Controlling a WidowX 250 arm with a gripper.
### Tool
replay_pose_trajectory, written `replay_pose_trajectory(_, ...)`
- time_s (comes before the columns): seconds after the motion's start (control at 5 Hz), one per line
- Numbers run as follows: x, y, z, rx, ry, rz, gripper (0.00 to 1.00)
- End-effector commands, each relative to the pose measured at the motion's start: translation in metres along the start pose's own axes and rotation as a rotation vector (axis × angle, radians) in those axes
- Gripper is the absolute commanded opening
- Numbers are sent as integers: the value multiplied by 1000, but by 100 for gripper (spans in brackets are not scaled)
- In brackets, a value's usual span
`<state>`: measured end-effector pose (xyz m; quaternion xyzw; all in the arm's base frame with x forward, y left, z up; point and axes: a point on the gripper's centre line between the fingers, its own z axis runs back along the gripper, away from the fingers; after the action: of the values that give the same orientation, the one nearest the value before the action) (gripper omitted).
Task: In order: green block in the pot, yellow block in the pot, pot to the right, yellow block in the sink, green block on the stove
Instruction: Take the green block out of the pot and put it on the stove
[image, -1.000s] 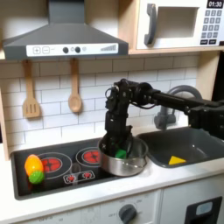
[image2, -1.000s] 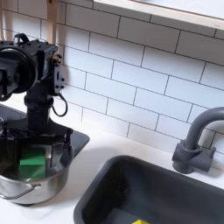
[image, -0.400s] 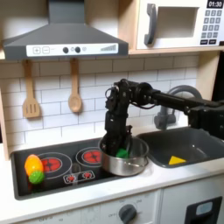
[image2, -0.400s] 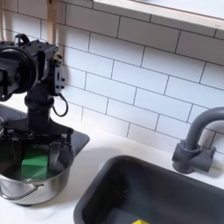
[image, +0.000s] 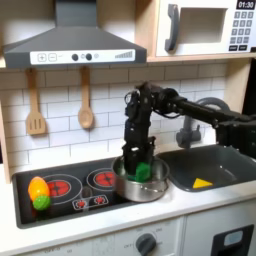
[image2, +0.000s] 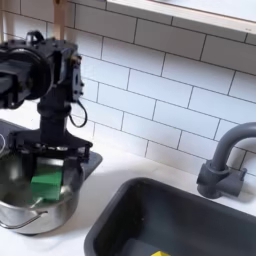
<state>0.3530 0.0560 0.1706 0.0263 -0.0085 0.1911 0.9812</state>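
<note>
The green block (image: 142, 172) (image2: 44, 186) hangs just above the floor of the silver pot (image: 140, 193) (image2: 30, 213), inside its rim. My gripper (image: 141, 168) (image2: 46, 182) reaches straight down into the pot and is shut on the block, one finger on each side. The pot stands at the right end of the black stove (image: 80, 193), next to the sink (image: 218, 164) (image2: 185, 215). The yellow block (image: 203, 183) lies on the sink's floor; in the second exterior view a sliver of the yellow block (image2: 158, 253) shows at the bottom edge.
A lime-green and orange toy fruit (image: 38, 190) sits on the left burner. The grey arched faucet (image: 190, 128) (image2: 226, 160) rises behind the sink. Two wooden utensils (image: 60, 108) hang on the tiled wall, under a range hood (image: 70, 45).
The gripper has closed in on the green block and risen slightly, lifting the block a little off the pot's floor. The pot and yellow block have stayed put.
</note>
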Motion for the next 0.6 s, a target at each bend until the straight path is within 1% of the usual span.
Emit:
replay_pose_trajectory(0.0,-7,13,34,0,-37,19,0)
replay_pose_trajectory(0.2,-9,22,54,-5,-62,37,0)
replay_pose_trajectory(0.4,-9,41,62,8,-73,82,0)
